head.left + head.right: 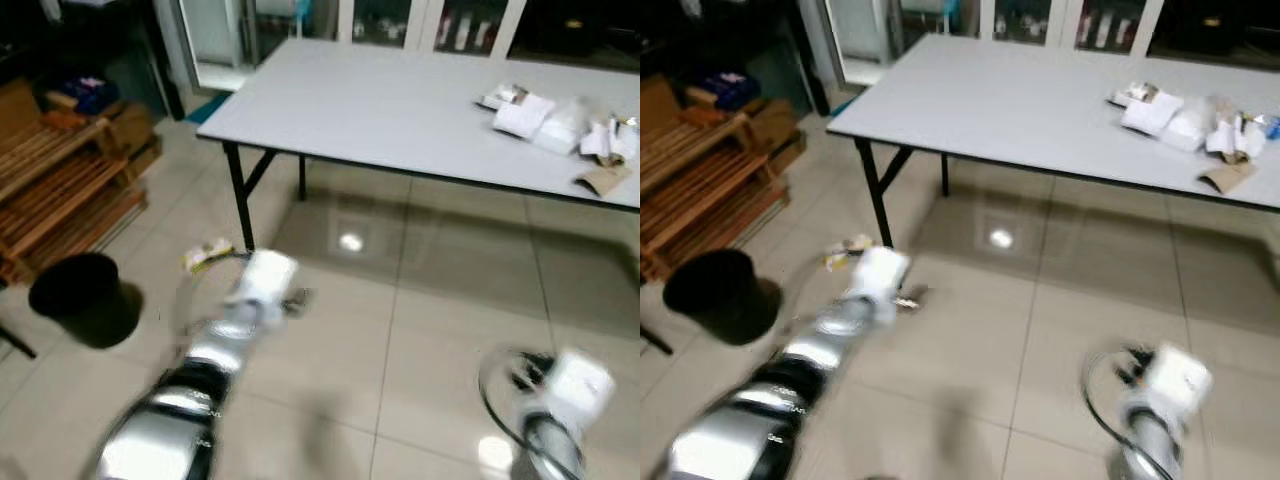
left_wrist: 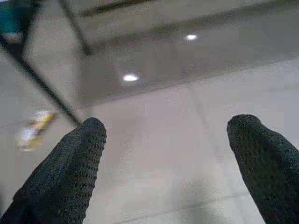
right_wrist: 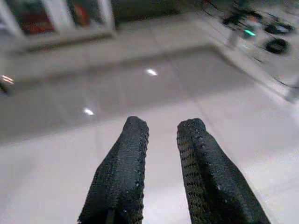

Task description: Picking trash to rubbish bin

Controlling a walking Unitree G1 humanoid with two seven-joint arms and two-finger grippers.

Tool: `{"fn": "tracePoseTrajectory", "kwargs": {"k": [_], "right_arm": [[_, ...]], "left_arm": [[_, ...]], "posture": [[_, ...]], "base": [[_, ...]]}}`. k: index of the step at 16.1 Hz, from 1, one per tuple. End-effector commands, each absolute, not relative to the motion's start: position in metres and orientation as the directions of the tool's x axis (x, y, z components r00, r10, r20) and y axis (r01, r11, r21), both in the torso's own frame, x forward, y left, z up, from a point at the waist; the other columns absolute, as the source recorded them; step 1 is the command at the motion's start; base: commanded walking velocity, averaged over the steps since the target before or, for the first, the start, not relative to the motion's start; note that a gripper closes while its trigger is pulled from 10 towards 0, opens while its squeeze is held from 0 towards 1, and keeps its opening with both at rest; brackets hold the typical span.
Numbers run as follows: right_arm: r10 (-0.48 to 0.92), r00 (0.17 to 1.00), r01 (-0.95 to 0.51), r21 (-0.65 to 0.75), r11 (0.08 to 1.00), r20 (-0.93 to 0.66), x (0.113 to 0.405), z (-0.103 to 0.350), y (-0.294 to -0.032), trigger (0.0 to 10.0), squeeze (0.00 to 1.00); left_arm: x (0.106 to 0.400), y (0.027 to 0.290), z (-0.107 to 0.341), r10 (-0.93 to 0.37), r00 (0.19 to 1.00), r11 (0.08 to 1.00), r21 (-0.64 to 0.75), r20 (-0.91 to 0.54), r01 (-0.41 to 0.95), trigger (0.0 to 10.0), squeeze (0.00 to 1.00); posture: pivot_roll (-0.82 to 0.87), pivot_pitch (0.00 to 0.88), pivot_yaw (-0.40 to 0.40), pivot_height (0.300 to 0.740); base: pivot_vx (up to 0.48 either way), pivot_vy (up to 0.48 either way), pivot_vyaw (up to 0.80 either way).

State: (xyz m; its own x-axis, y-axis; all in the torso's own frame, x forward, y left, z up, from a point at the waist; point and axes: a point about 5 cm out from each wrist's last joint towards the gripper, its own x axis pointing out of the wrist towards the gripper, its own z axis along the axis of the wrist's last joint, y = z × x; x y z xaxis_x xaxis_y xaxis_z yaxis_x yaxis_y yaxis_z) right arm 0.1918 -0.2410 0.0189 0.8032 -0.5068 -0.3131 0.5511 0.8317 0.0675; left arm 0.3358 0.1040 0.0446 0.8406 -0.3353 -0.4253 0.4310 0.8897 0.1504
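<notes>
A yellow and white wrapper [image 1: 208, 255] lies on the tiled floor beside the table leg [image 1: 240, 205]; the left wrist view shows the wrapper [image 2: 32, 133] off to one side. A black rubbish bin [image 1: 85, 298] stands on the floor to its left. My left gripper [image 2: 163, 126] hovers above the floor, open, with nothing between its fingers, and the wrapper is some way ahead of it. My left arm [image 1: 250, 300] looks blurred. My right gripper [image 3: 163, 125] is low at the right, partly open and holding nothing. More paper trash [image 1: 560, 125] lies on the table's right end.
A long grey folding table [image 1: 380, 100] spans the back. A slatted wooden rack [image 1: 60, 190] and boxes stand at the left behind the bin. Open tiled floor lies between the arms. Cables and gear [image 3: 261, 32] lie on the floor far ahead of the right gripper.
</notes>
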Motion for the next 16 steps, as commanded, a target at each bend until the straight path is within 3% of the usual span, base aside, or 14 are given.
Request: {"fn": "tracePoseTrajectory", "kwargs": {"k": [1, 5, 9, 10, 13, 16], "right_arm": [[-0.511, 0.806, 0.551, 0.062, 0.832, -0.298, 0.192, 0.020, -0.243, 10.0, 0.00], [-0.484, 0.842, 0.516, 0.096, 0.851, -0.239, 0.192, 0.024, -0.243, 10.0, 0.00], [-0.427, 0.880, 0.450, 0.074, 0.890, -0.207, 0.193, 0.031, -0.243, 10.0, 0.00], [-0.365, 0.911, 0.382, 0.057, 0.922, -0.192, 0.201, 0.035, -0.239, 10.0, 0.00], [-0.251, 0.956, 0.258, 0.027, 0.966, -0.155, 0.220, 0.045, -0.225, 10.0, 0.00], [-0.184, 0.971, 0.188, 0.011, 0.982, -0.156, 0.227, 0.048, -0.227, 10.0, 0.00]], "left_arm": [[0.334, 0.116, 0.039, -0.303, 0.841, 0.902, 0.150, -0.448, 0.405, 10.0, 0.00], [0.326, 0.121, 0.032, -0.329, 0.847, 0.928, 0.020, -0.418, 0.371, 10.0, 0.00], [0.323, 0.125, 0.029, -0.293, 0.867, 0.942, 0.034, -0.402, 0.334, 10.0, 0.00], [0.326, 0.134, 0.032, -0.237, 0.887, 0.946, 0.115, -0.397, 0.304, 10.0, 0.00], [0.341, 0.169, 0.052, -0.090, 0.931, 0.972, 0.175, -0.354, 0.160, 10.0, 0.00], [0.338, 0.181, 0.054, -0.023, 0.940, 0.988, 0.137, -0.339, 0.074, 10.0, 0.00]], "posture": [[0.11, 0.037, -0.011, 0.740], [0.11, 0.038, -0.014, 0.740], [0.12, 0.050, -0.016, 0.740], [0.12, 0.058, -0.014, 0.740], [0.18, 0.071, -0.068, 0.740], [0.22, 0.085, -0.099, 0.740]], "base": [[0.000, 0.000, 0.00], [0.000, 0.000, 0.00], [0.000, 0.000, 0.00], [0.000, 0.000, 0.00], [0.000, 0.000, 0.00], [0.000, 0.000, 0.00]]}}
